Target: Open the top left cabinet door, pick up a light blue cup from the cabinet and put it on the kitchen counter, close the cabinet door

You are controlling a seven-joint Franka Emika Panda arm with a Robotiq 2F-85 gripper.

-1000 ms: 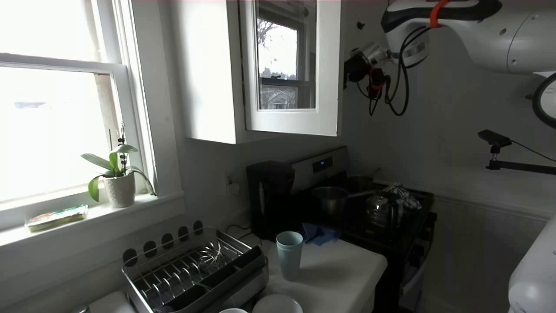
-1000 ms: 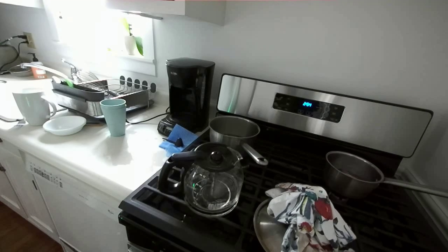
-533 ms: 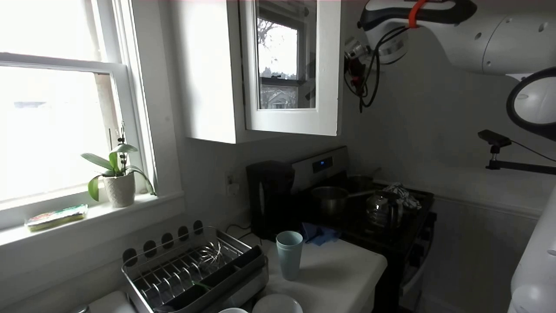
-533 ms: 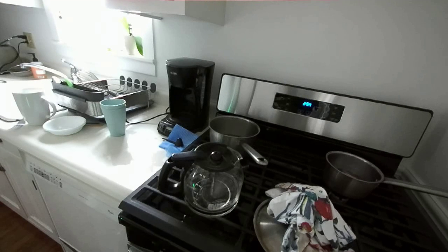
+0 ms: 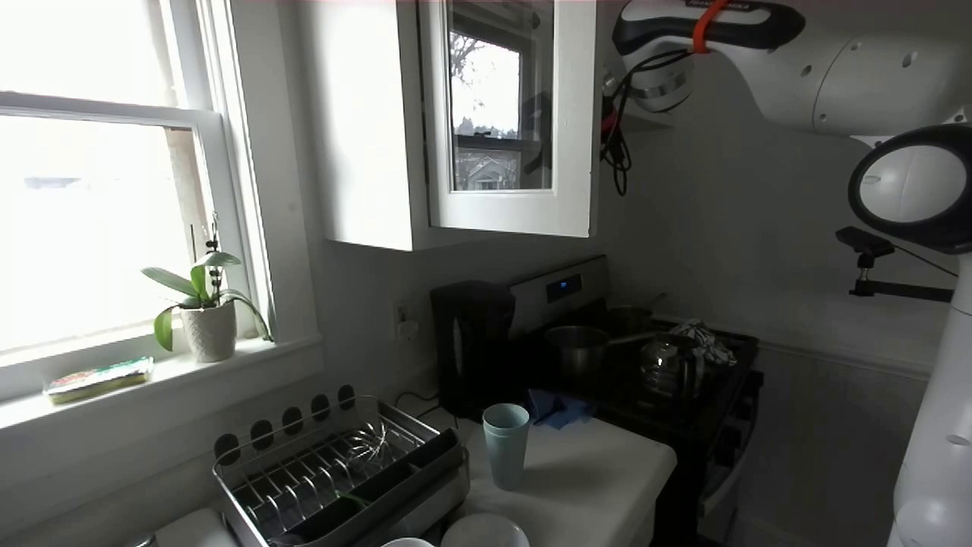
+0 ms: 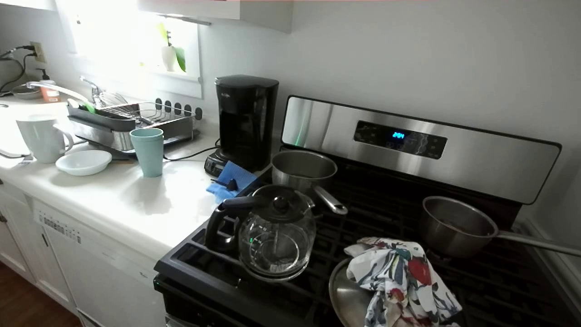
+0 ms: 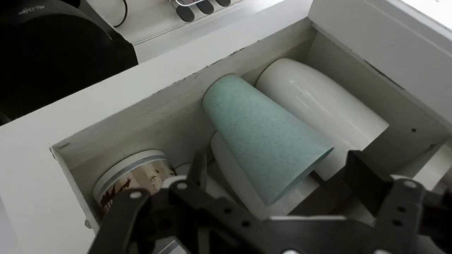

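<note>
The light blue cup [image 7: 261, 134] stands inside the cabinet [image 7: 169, 84] in the wrist view, its wide rim toward my gripper. My gripper [image 7: 278, 164] is open. Its fingers [image 7: 367, 176] are apart, to either side of the cup's rim in the picture. I see no touch. In an exterior view the top left cabinet door [image 5: 575, 152] stands open, and the gripper is mostly hidden behind it. A dark part shows through the glass. The kitchen counter [image 5: 585, 463] shows in both exterior views [image 6: 113, 200]. A similar cup [image 5: 506, 448] stands on it.
White cups [image 7: 321, 102] stand close beside and behind the light blue cup. A patterned mug [image 7: 137, 173] is in the cabinet corner. A dish rack [image 5: 334, 471], white bowl [image 6: 84, 162], coffee maker [image 6: 245, 122] and stove with a glass carafe [image 6: 277, 240] are below.
The arm has moved leftward in an exterior view, and the wrist has gone behind the open door. A dark shape now shows more through the pane. The cup on the counter has not moved.
</note>
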